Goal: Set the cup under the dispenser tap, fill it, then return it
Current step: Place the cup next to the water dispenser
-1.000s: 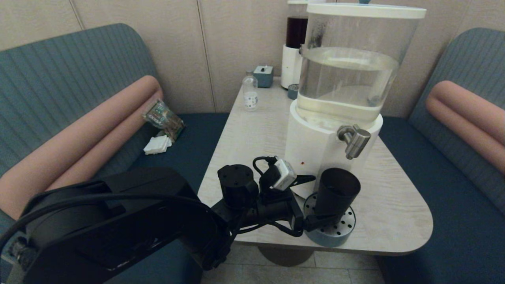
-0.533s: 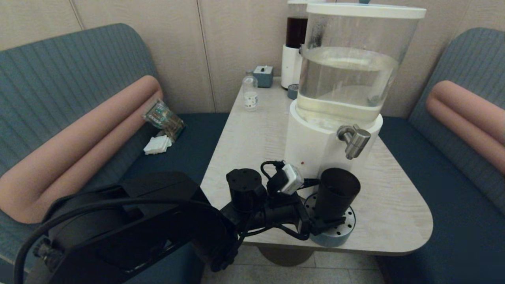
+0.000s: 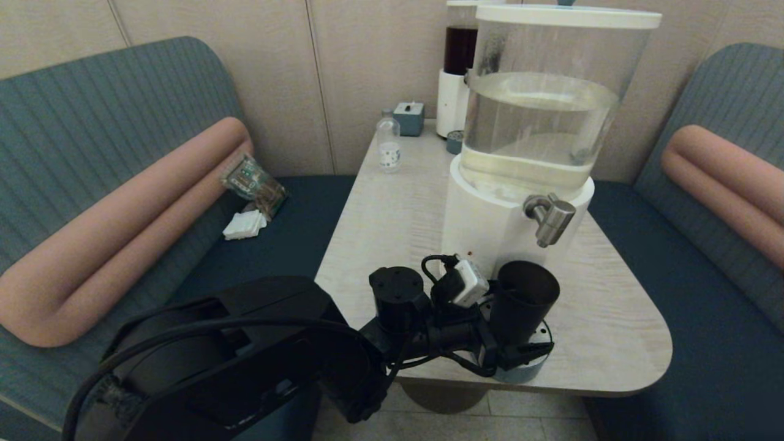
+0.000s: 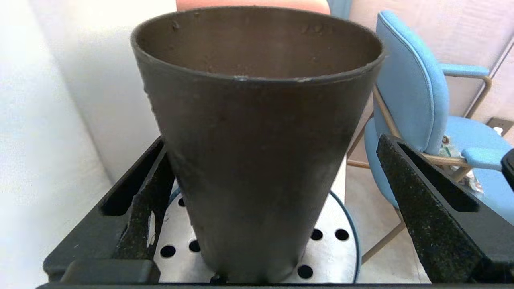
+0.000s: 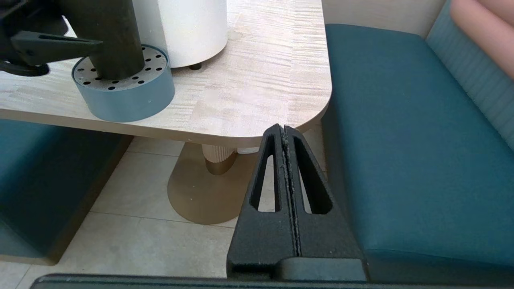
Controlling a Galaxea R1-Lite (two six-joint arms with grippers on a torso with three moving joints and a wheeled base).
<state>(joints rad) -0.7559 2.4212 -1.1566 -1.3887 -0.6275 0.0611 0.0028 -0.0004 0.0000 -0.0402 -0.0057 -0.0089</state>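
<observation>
The dark tapered cup (image 3: 523,297) stands upright on a round perforated drip tray (image 3: 520,372), just below and in front of the brushed-silver dispenser tap (image 3: 551,217) on the big clear-tank dispenser. My left gripper (image 3: 520,321) is open, reaching in from the left with one finger on each side of the cup's lower half. In the left wrist view the cup (image 4: 257,140) is close against the left finger; the other finger stands apart from it. My right gripper (image 5: 284,130) is shut on nothing, parked low beside the table's near right corner.
A slimmer dispenser with a dark red tank (image 3: 459,61), a small clear bottle (image 3: 388,147) and a small grey box (image 3: 408,117) stand at the table's far end. Teal benches flank the table (image 3: 612,331). A blue chair (image 4: 409,100) stands beyond the cup.
My left arm has slid to the right, bringing its open fingers from beside the cup to around it. The cup and tap have not moved.
</observation>
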